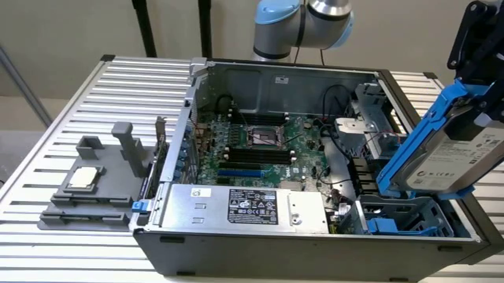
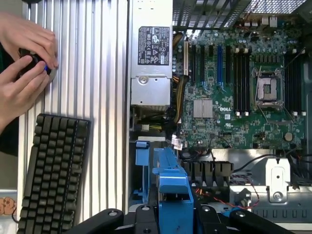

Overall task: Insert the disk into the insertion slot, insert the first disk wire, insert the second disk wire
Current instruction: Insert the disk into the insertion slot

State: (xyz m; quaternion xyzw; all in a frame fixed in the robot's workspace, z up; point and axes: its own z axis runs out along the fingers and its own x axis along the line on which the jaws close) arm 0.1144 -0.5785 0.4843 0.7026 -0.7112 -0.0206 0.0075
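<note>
Looking at the open computer case [image 1: 315,256]: the insertion slot [image 1: 402,217] sits in its near corner, exterior view's right. The disk [image 1: 452,159] hangs tilted just above it, with the gripper [image 2: 174,214] pinching its blue carrier [image 1: 417,141]. I'd level it and square it up before lowering.

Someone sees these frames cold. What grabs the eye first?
The disk in its bright blue carrier, gripped by the claw and hanging tilted at the exterior view's right, just above the insertion slot at a corner of the open computer case. Next, in the wrist view, a person's hands on a small dark object beside a black keyboard on the ribbed table.
</note>
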